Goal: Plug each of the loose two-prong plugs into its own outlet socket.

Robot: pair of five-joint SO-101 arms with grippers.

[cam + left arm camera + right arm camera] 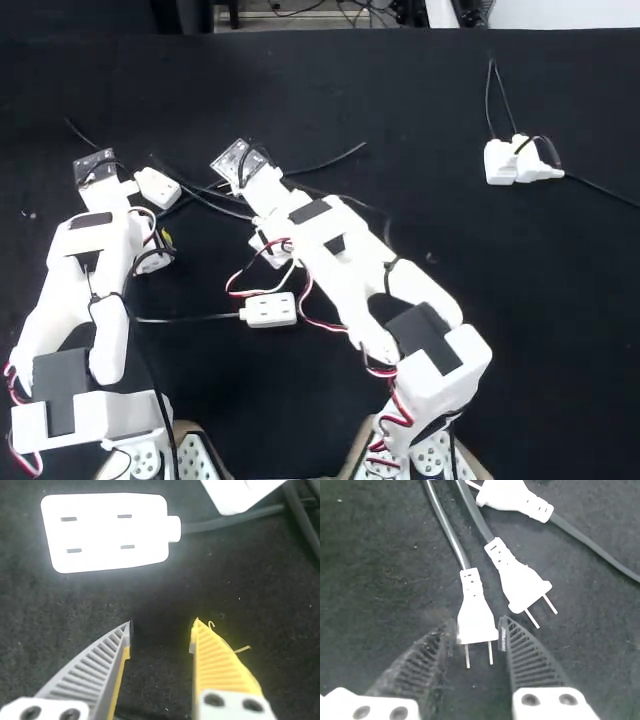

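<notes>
Right wrist view has my right jaws part-open on either side of a white plug (475, 605) lying mid-worktop, its prongs bare for insertion, while my left jaws hang half-open, empty, near the outlet (105, 530), probably to steady it.

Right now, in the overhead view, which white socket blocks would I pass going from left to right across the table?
left socket block, by the tip of the left arm → middle socket block, on a black cord → right socket block, far right, with a plug against it.
</notes>
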